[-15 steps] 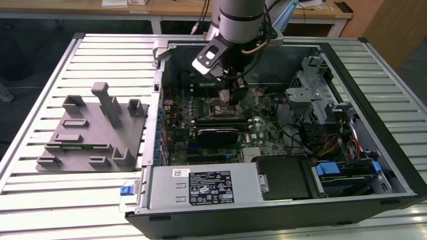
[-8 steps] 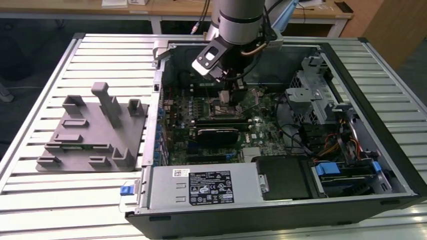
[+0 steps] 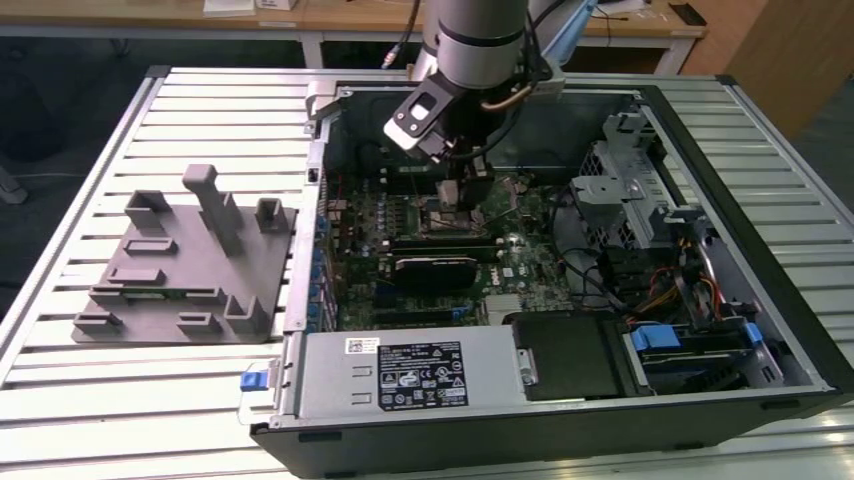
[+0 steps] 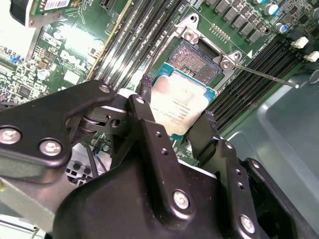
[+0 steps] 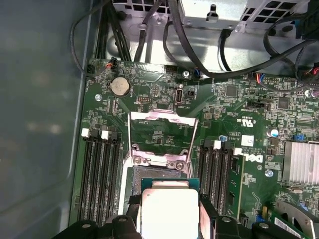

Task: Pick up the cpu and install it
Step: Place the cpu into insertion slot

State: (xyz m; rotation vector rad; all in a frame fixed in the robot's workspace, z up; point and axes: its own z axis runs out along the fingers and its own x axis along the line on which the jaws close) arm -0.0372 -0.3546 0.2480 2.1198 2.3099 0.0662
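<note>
The cpu [image 4: 180, 107], a silver square with a thin green rim, hangs tilted between the black fingers [image 4: 145, 87] of my gripper [image 4: 177, 99], which is shut on its two opposite edges. It sits just above the open motherboard socket [image 4: 198, 56], partly overlapping it. In the first wrist view the cpu [image 5: 169, 211] is in front of the socket's raised metal load frame [image 5: 160, 130]. In the exterior view my gripper [image 3: 461, 196] reaches down into the open computer case [image 3: 747, 330], over the middle of the board.
Memory slots [image 5: 99, 169] flank the socket on both sides. The thin latch lever [image 4: 264, 74] sticks out beside it. Black cables [image 5: 199, 50] cross above the board. A grey fixture [image 3: 187, 270] stands on the slatted table at the exterior view's left.
</note>
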